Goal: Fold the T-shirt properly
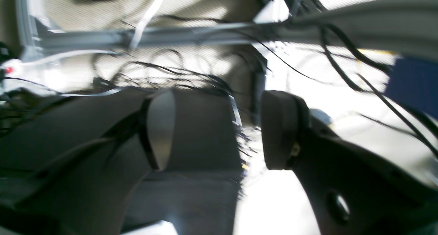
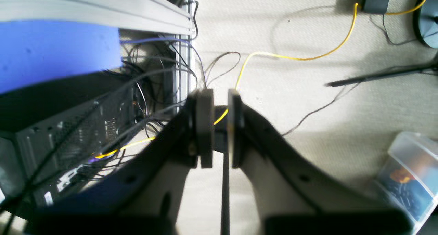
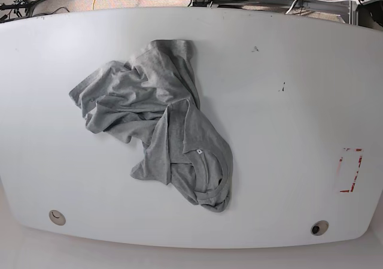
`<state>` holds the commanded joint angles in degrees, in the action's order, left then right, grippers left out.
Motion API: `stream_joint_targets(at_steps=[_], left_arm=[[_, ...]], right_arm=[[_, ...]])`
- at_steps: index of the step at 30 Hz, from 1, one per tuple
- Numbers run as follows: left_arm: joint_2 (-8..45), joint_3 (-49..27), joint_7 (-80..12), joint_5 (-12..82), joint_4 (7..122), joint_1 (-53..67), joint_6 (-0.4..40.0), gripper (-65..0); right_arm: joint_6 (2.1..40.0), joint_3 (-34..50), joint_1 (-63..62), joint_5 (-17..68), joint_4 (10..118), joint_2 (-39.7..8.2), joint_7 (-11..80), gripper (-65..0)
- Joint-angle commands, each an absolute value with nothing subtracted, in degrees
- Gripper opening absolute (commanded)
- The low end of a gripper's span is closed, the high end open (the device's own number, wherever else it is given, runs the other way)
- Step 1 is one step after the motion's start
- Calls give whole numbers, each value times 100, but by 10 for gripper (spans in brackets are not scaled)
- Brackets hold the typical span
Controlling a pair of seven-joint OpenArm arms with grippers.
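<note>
The heather-grey T-shirt (image 3: pixel 161 119) lies crumpled in a heap on the white table (image 3: pixel 287 101), left of centre, with its small white neck tag (image 3: pixel 198 152) showing. No lettering shows. Neither arm appears in the base view. In the left wrist view my left gripper (image 1: pixel 219 129) is wide open and empty, over the floor and cables. In the right wrist view my right gripper (image 2: pixel 220 125) has its jaws almost together with only a narrow gap and holds nothing, over the carpet. The shirt is in neither wrist view.
A red rectangular mark (image 3: pixel 350 170) is on the table's right side. Two round holes (image 3: pixel 57 216) (image 3: pixel 319 227) sit near the front edge. Beyond the table are a computer case (image 2: pixel 68 132), tangled cables (image 1: pixel 178 74), a yellow cable (image 2: pixel 301 59) and a plastic box (image 2: pixel 410 173).
</note>
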<state>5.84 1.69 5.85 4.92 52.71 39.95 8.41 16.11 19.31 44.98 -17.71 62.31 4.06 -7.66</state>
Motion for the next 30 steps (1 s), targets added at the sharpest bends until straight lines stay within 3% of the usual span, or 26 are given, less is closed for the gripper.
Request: stream_joint_targets(at_steps=[13, 30], left_arm=[[593, 92, 489, 402, 5785, 4213, 400, -281], [634, -511, 630, 405, 7693, 5386, 431, -275]], right_arm=[[1643, 1937, 4596, -1800, 6504, 404, -773, -589], [1661, 1958, 5610, -1729, 8040, 490, -820, -592]])
